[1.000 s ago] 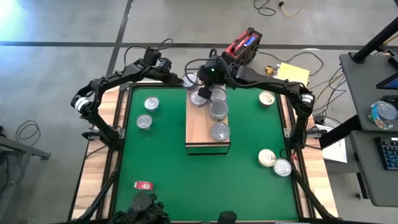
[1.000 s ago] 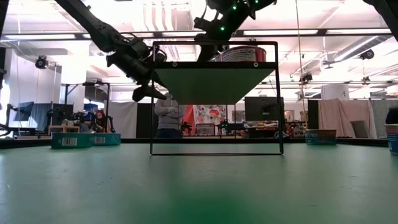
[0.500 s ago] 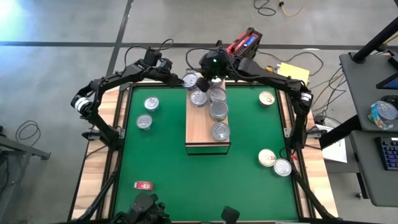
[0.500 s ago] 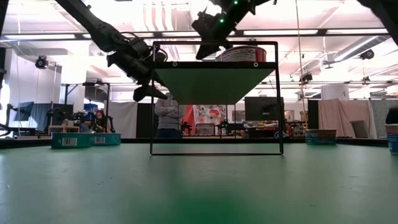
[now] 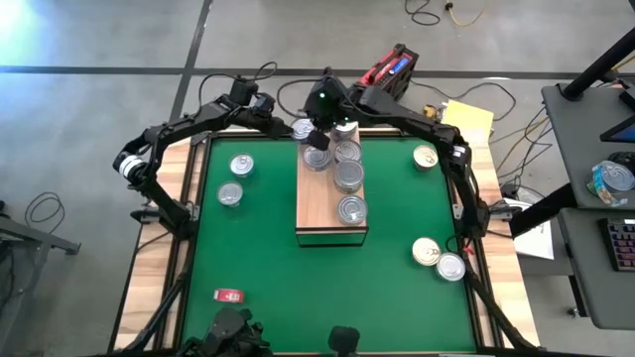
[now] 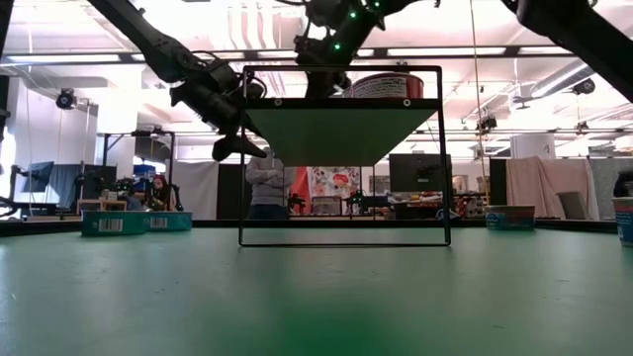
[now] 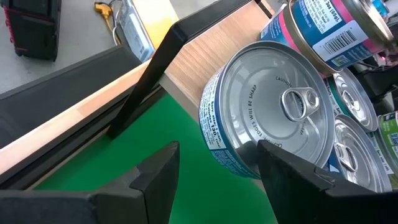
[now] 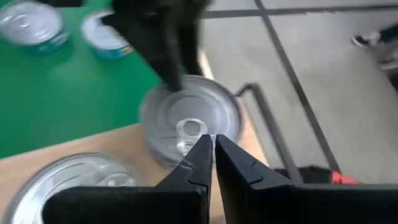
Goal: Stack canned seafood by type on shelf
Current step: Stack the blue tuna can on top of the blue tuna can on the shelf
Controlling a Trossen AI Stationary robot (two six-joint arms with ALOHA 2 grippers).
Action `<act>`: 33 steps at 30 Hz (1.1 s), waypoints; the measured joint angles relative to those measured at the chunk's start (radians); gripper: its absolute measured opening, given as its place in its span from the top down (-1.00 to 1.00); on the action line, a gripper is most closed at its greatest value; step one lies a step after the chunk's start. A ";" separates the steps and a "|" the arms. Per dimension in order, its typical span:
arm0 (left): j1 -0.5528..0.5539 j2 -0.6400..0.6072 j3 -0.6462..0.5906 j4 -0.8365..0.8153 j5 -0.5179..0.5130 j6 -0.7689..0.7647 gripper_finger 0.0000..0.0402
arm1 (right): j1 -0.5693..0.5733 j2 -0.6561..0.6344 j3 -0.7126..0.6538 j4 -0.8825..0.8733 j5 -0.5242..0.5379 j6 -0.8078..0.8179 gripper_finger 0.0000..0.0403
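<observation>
The light-wood shelf [image 5: 329, 220] stands mid-mat and carries several silver-lidded cans [image 5: 349, 177], one with a pink label [image 7: 323, 34]. Another silver-lidded can [image 5: 303, 128] [image 7: 273, 115] lies level at the shelf's far left corner, with part of it past the board's edge. My left gripper [image 5: 294, 127] [image 7: 216, 152] stands open at this can's left side, fingers apart. My right gripper [image 5: 319, 141] [image 8: 208, 144] is shut and hovers above the same corner, clear of the cans. Whether the corner can rests on the board is hidden. My left gripper comes at the corner can from the table's left, slanting down. One finger [image 7: 286, 171] overlaps the lid's rim [image 7: 252, 146], and I cannot tell whether it touches. Green mat shows between the other finger [image 7: 158, 171] and the can's wall.
Two silver cans [image 5: 241, 165] [image 5: 230, 194] lie on the mat to the left. A gold-lidded can [image 5: 426, 157] sits at the far right, and a gold and a silver can [image 5: 427, 251] [image 5: 451, 267] sit at the near right. A small red flat object [image 5: 229, 295] lies near left.
My right gripper, still shut, has kept its height above the cans at the shelf's far end. It has swung toward the table's far left corner and tipped, and now hangs over the corner can.
</observation>
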 joint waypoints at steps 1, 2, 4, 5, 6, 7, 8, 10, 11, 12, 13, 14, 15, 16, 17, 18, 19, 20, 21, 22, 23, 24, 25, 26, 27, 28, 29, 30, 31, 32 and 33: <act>0.000 0.000 0.000 -0.001 0.000 0.001 0.01 | 0.005 0.001 -0.001 -0.002 -0.008 -0.021 0.94; 0.000 0.000 0.000 0.000 0.000 0.003 0.01 | 0.010 0.001 -0.003 -0.002 -0.011 -0.038 0.94; 0.000 0.000 0.000 -0.001 -0.001 0.004 0.01 | 0.017 0.000 -0.010 -0.005 -0.011 -0.066 0.94; 0.000 0.000 0.000 -0.001 -0.001 0.007 0.01 | 0.019 0.000 -0.014 -0.007 -0.009 -0.077 0.94; 0.000 0.000 0.000 -0.002 -0.001 0.011 0.01 | 0.022 0.000 -0.018 -0.012 -0.003 -0.080 0.94; 0.000 0.000 0.000 -0.002 -0.001 0.011 0.01 | 0.024 0.000 -0.021 -0.013 0.000 -0.082 0.94; 0.000 0.000 0.000 -0.002 -0.001 0.011 0.01 | 0.026 0.000 -0.023 -0.013 0.002 -0.082 0.94; 0.000 0.000 0.000 -0.002 -0.001 0.011 0.01 | 0.025 0.000 -0.023 -0.012 0.008 -0.079 0.94; 0.000 0.000 0.000 -0.002 -0.001 0.011 0.01 | 0.025 0.000 -0.023 -0.012 0.008 -0.079 0.94; 0.000 0.000 0.000 -0.002 -0.001 0.011 0.01 | 0.025 0.000 -0.023 -0.012 0.008 -0.083 0.94; 0.000 0.000 0.000 -0.002 -0.001 0.011 0.01 | 0.025 0.000 -0.023 -0.012 0.008 -0.087 0.94; 0.000 0.000 0.000 -0.002 -0.001 0.011 0.01 | 0.025 0.000 -0.024 -0.012 0.008 -0.092 0.94; 0.000 0.000 0.000 -0.002 -0.001 0.011 0.01 | 0.025 0.000 -0.026 -0.009 0.008 -0.093 0.94; 0.000 0.000 0.000 -0.002 -0.001 0.011 0.01 | 0.025 0.002 -0.028 0.002 0.008 -0.094 0.94; 0.000 0.000 0.000 -0.002 -0.001 0.012 0.01 | 0.025 0.004 -0.031 0.019 0.008 -0.095 0.94; 0.000 0.000 0.000 -0.002 -0.001 0.015 0.01 | 0.025 0.007 -0.033 0.035 0.008 -0.096 0.94; 0.001 0.000 0.000 -0.002 -0.001 0.018 0.01 | 0.025 0.013 -0.037 0.047 0.009 -0.096 0.94; 0.001 0.000 0.000 -0.002 -0.001 0.019 0.01 | 0.025 0.022 -0.039 0.060 0.012 -0.096 0.94; 0.001 0.000 0.000 -0.003 -0.001 0.019 0.01 | 0.026 0.031 -0.039 0.076 0.018 -0.096 0.94; 0.001 0.000 0.000 -0.003 -0.001 0.019 0.01 | 0.026 0.038 -0.041 0.088 0.022 -0.095 0.94; 0.001 0.000 0.000 -0.003 -0.001 0.019 0.01 | 0.026 0.046 -0.041 0.092 0.023 -0.096 0.94; 0.001 0.000 0.000 -0.003 -0.001 0.019 0.01 | 0.026 0.051 -0.041 0.099 0.023 -0.096 0.94; 0.001 0.000 0.000 -0.002 -0.001 0.019 0.01 | 0.026 0.055 -0.041 0.104 0.024 -0.096 0.94; 0.001 0.000 0.000 -0.003 -0.001 0.019 0.01 | 0.026 0.061 -0.041 0.104 0.024 -0.097 0.94; 0.001 0.000 -0.001 -0.003 -0.001 0.020 0.01 | 0.025 0.062 -0.041 0.102 0.024 -0.096 0.94; 0.001 0.000 -0.001 -0.002 -0.001 0.020 0.01 | 0.025 0.063 -0.043 0.102 0.026 -0.096 0.94; 0.001 0.000 -0.001 -0.002 -0.001 0.022 0.01 | 0.025 0.065 -0.047 0.101 0.027 -0.096 0.94; 0.001 0.000 -0.001 -0.002 -0.001 0.023 0.01 | 0.025 0.067 -0.048 0.097 0.027 -0.096 0.94; 0.001 0.000 -0.001 0.001 0.000 0.023 0.01 | 0.025 0.068 -0.048 0.097 0.027 -0.095 0.94; 0.001 0.000 -0.001 0.004 0.003 0.023 0.01 | 0.025 0.068 -0.048 0.098 0.027 -0.093 0.94; 0.001 0.000 -0.001 0.009 0.007 0.023 0.01 | 0.025 0.068 -0.048 0.097 0.027 -0.091 0.94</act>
